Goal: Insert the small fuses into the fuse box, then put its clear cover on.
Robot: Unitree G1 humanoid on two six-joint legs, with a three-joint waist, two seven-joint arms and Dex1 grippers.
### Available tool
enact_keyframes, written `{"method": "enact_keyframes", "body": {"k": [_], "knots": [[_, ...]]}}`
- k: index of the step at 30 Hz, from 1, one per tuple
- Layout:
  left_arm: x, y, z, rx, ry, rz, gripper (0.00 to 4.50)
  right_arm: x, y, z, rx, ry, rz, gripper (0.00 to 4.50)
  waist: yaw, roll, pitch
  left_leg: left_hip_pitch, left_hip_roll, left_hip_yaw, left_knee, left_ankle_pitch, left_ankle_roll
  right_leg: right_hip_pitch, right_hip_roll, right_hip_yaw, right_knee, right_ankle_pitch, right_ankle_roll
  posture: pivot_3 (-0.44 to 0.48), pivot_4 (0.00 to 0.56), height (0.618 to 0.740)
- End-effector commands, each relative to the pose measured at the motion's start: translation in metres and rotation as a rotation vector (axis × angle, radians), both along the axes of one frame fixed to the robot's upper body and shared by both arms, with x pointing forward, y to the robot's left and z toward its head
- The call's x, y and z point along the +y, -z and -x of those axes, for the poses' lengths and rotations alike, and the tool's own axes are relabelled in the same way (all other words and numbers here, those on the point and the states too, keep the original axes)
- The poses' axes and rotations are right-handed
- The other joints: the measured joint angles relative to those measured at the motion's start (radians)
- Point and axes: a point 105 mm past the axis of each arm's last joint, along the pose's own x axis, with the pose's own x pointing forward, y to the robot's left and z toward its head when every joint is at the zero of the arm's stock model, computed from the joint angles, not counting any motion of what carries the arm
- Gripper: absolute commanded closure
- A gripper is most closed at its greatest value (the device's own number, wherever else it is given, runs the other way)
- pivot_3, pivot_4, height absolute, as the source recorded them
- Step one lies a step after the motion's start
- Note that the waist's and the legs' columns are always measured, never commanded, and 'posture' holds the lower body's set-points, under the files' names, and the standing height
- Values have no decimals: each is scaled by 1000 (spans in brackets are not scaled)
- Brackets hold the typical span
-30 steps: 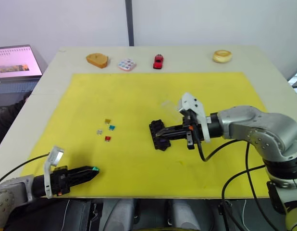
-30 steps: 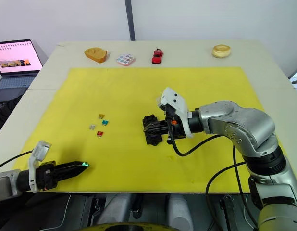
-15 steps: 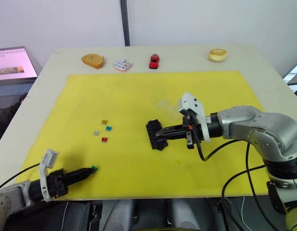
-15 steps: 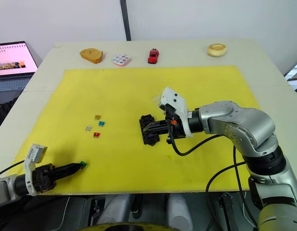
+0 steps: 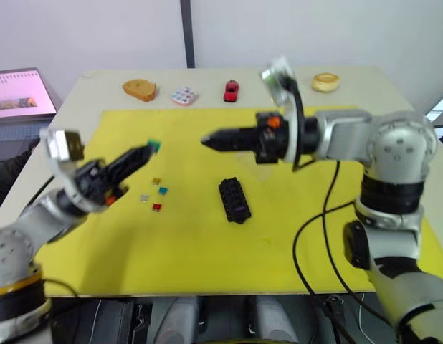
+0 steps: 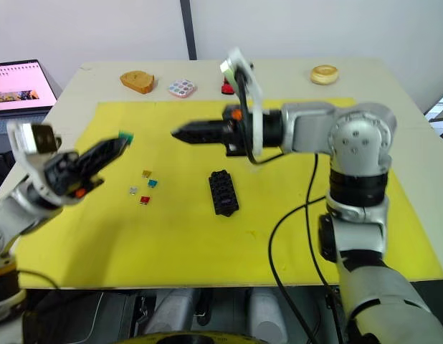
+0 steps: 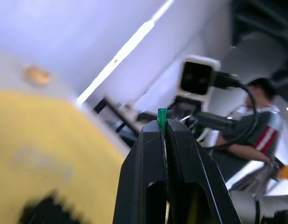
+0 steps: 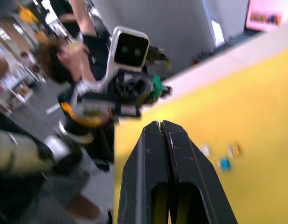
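A laptop (image 5: 21, 97) sits at the far left edge of the frame, off the worktop (image 5: 393, 82). In the left half, the left pincer (image 5: 139, 153) is raised above the yellow mat (image 5: 207, 236), its fingers pressed together on a green fuse (image 5: 154, 145) that sticks out at their tip. Just below and right of it, four fuses lie loose on the mat in a small cluster: amber (image 5: 159, 181), grey (image 5: 144, 198), teal (image 5: 164, 190) and red (image 5: 157, 208). Along the top of the frame, on the bare worktop, stand a tan block (image 5: 139, 89), a white tile (image 5: 183, 95), a red toy car (image 5: 231, 91) and a tan ring (image 5: 325, 82). At frame centre the black fuse box (image 5: 234, 200) lies on the mat, apart from both pincers. Above it, the right pincer (image 5: 207, 140) is held in the air pointing toward the left, its fingers pressed together with nothing between them
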Motion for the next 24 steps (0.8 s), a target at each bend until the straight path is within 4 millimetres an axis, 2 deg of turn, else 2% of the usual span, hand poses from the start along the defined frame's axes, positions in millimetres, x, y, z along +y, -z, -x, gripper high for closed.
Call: {"method": "enact_keyframes", "body": {"k": [1,6,16,19,21,24], "knots": [[-9,-17,2,-66,3,53,4443,-3,-21,2,1,6,-75,4500,-5,0,0,1,0,0,0,0,-1,1,0,0,0,0,0,0,150,740],[-22,-26,2,-101,45,61,4443,0,-24,3,-6,25,-92,4500,-5,0,0,0,0,0,0,0,0,0,0,0,1,0,0,0,150,740],[-11,-23,-4,-95,21,49,4443,-1,-28,2,-16,50,-148,4500,-3,0,0,0,0,0,1,0,1,0,1,0,1,0,0,0,150,740],[-10,-22,-5,-94,17,46,4500,0,-24,-4,17,70,-148,3655,-3,0,0,0,0,0,1,0,2,0,1,0,1,0,0,0,150,740],[-9,-22,-5,-94,16,43,4500,1,-24,-5,32,66,-152,2752,-4,0,0,0,0,0,1,0,2,0,1,0,1,0,0,0,150,740],[-10,-22,-5,-96,15,43,4500,1,-23,-4,38,59,-150,2752,-4,0,0,0,0,0,1,0,2,0,1,0,1,0,0,0,150,740]]}}
